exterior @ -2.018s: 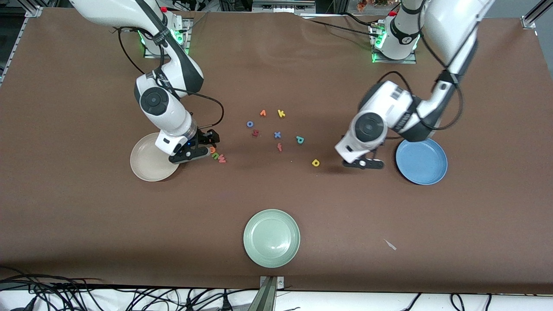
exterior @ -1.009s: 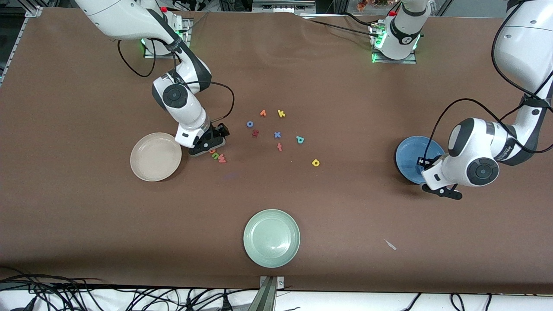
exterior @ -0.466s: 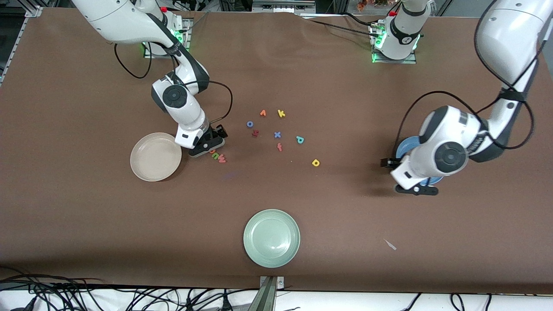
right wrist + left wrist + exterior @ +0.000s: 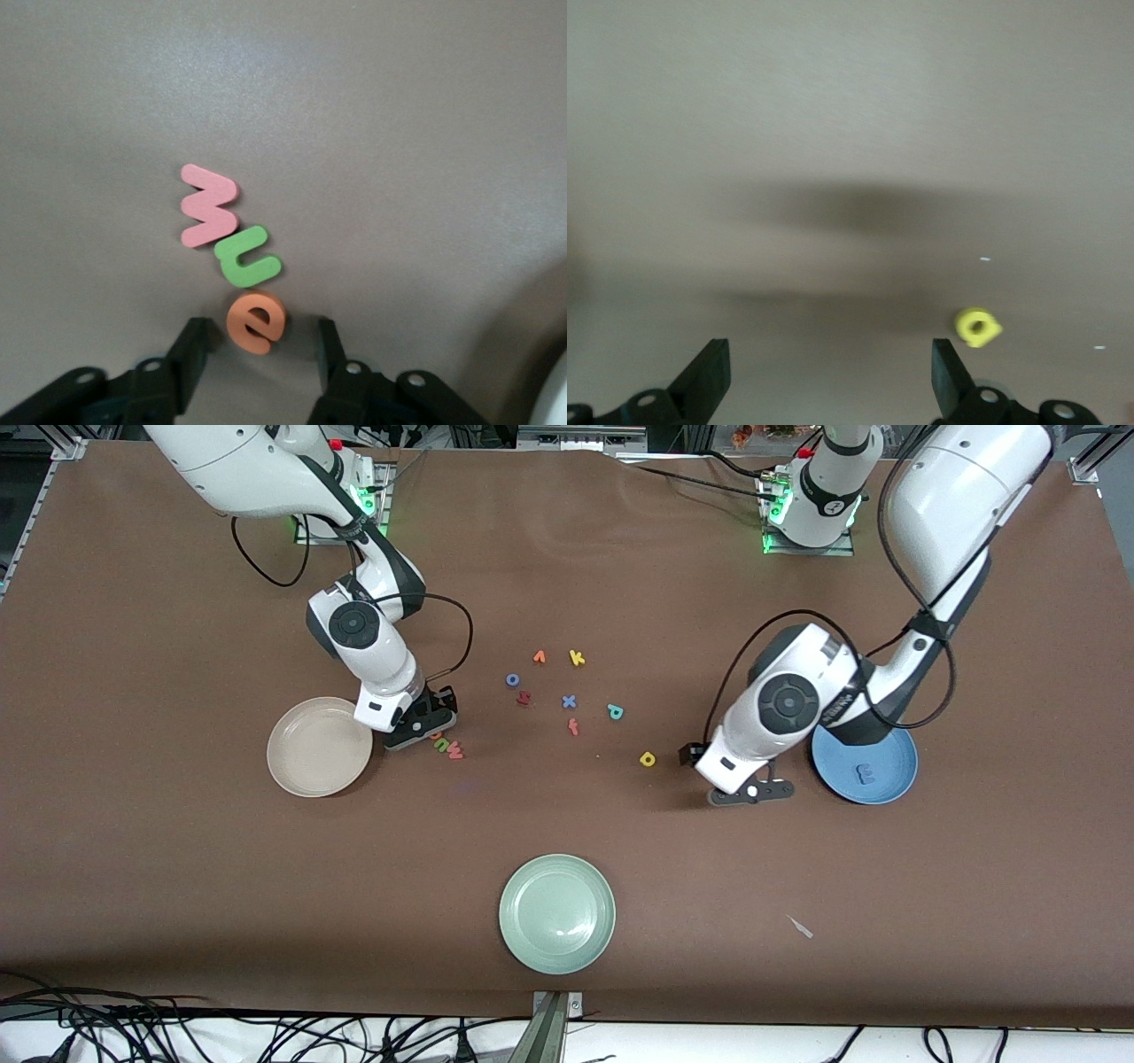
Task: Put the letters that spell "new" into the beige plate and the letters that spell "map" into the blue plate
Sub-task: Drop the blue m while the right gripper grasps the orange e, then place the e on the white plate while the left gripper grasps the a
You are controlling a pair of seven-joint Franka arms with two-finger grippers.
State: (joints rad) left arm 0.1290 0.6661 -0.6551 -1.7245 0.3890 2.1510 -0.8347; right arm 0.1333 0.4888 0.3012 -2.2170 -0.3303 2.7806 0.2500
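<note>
- Right gripper (image 4: 257, 354) is low at the table beside the beige plate (image 4: 306, 766), jaws partly open, straddling the orange e (image 4: 255, 322); not pinched yet, by the look of it.
- To do it well: keep the e centred, squeeze its flat sides, lift straight so the touching n (image 4: 245, 257) isn't dragged.
- The e, green n and pink w (image 4: 206, 215) lie in a short row: small, flat, rounded letters.
- Left gripper (image 4: 828, 381) hangs wide open and empty over bare table near the yellow a (image 4: 976, 327).
- The blue m (image 4: 862, 771) sits in the blue plate (image 4: 893, 779); the teal p (image 4: 615, 711) waits mid-table.
</note>
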